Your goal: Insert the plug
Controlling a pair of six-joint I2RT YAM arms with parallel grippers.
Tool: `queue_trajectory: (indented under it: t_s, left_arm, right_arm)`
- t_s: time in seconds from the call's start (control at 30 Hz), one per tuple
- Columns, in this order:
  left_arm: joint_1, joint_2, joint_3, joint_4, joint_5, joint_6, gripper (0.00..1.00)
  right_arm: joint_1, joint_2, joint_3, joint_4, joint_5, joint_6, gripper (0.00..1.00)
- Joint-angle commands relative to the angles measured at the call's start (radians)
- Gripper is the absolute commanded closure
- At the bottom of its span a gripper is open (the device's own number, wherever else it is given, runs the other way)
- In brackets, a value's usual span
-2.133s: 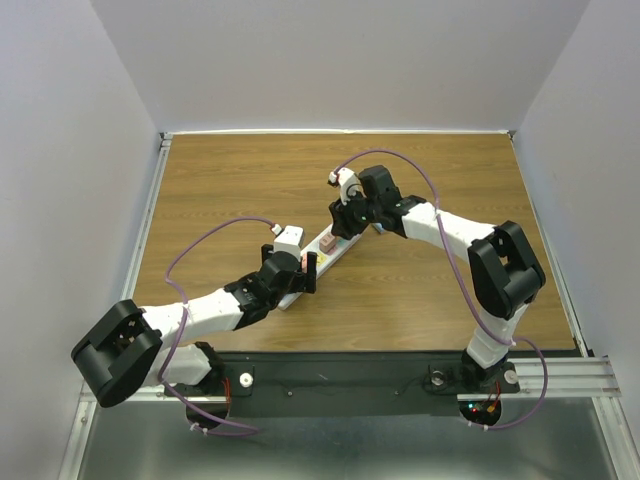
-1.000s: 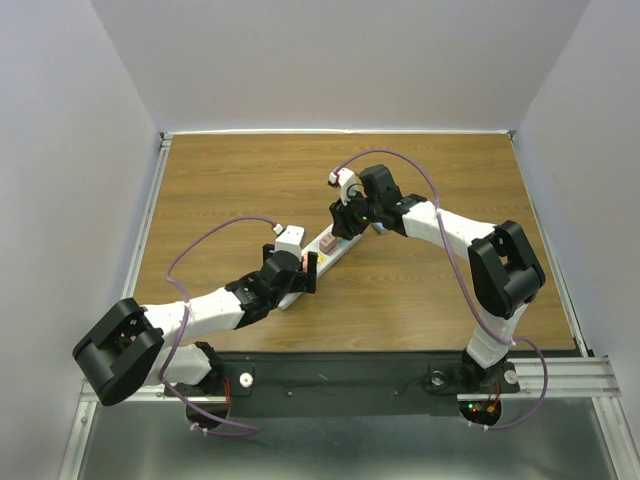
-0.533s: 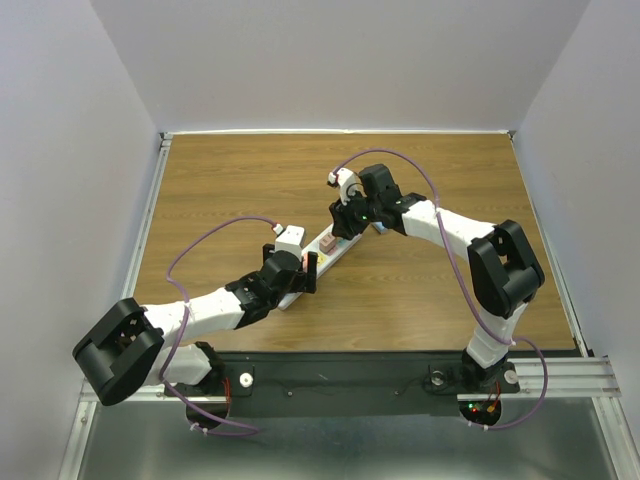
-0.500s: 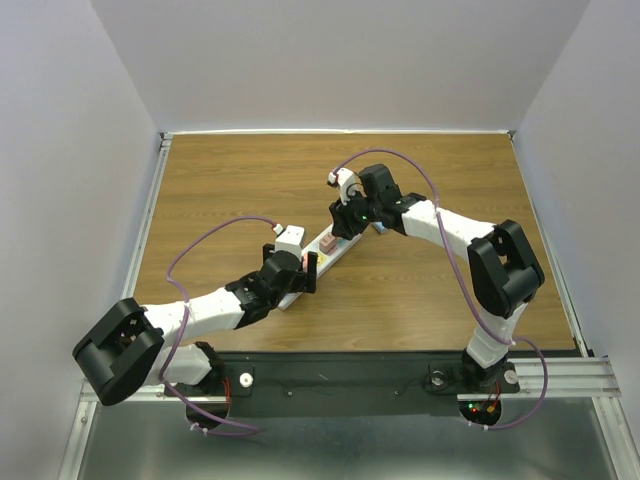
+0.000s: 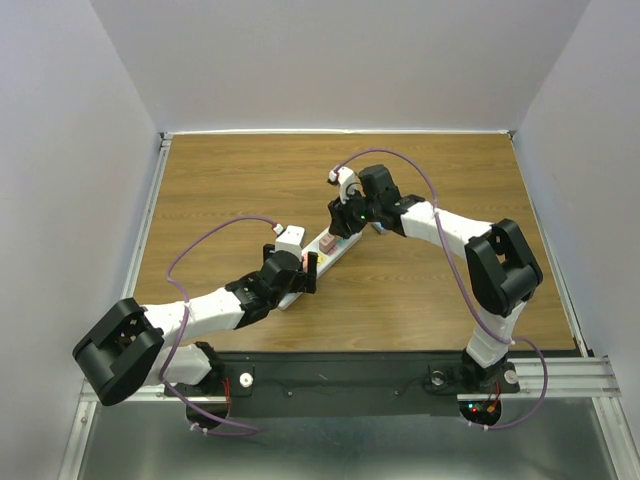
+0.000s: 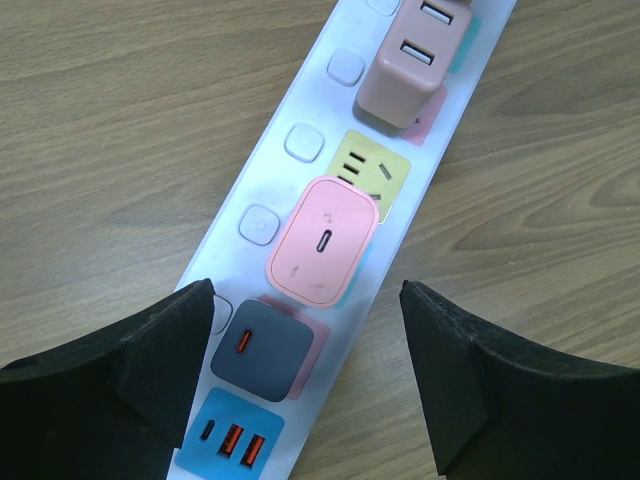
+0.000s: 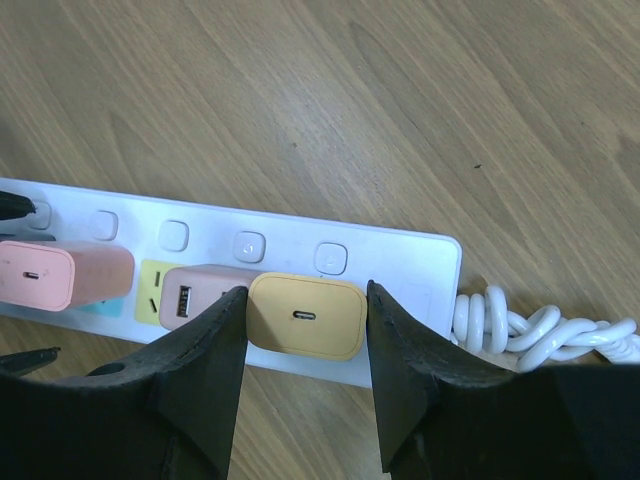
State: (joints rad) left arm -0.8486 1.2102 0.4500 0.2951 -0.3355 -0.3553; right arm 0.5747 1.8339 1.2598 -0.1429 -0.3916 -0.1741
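A white power strip (image 5: 318, 262) lies slantwise on the wooden table. In the right wrist view a yellow plug (image 7: 306, 316) is held above the strip (image 7: 400, 265) near its cable end. My right gripper (image 7: 305, 297) is shut on it, one finger against each side. It shows in the top view (image 5: 345, 222) at the strip's far end. My left gripper (image 6: 307, 300) is open and straddles the strip (image 6: 265, 180) over a light pink plug (image 6: 323, 243) and a dark grey plug (image 6: 267, 350). It holds nothing.
A dusty pink USB plug (image 6: 415, 60) and a blue USB block (image 6: 230, 435) also sit in the strip. A coiled white cable (image 7: 530, 335) lies at the strip's end. Grey walls and metal rails bound the table (image 5: 250, 180).
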Motion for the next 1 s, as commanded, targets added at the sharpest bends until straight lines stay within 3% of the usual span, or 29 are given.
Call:
queue_trajectory:
  t_s: [0.0,0.6,0.97]
  left_arm:
    - [0.005,-0.003,0.042,0.015,-0.003,0.013,0.14]
    - [0.005,-0.005,0.041,0.021,0.004,0.016,0.14]
    - [0.005,0.100,0.101,-0.010,-0.034,0.006,0.17]
  right_arm:
    - [0.014,0.039,-0.083,-0.119,0.039,0.016,1.00]
    - [0.011,0.067,-0.198,-0.118,0.043,0.070,1.00]
    - [0.010,0.048,-0.211,-0.118,0.011,0.084,1.00]
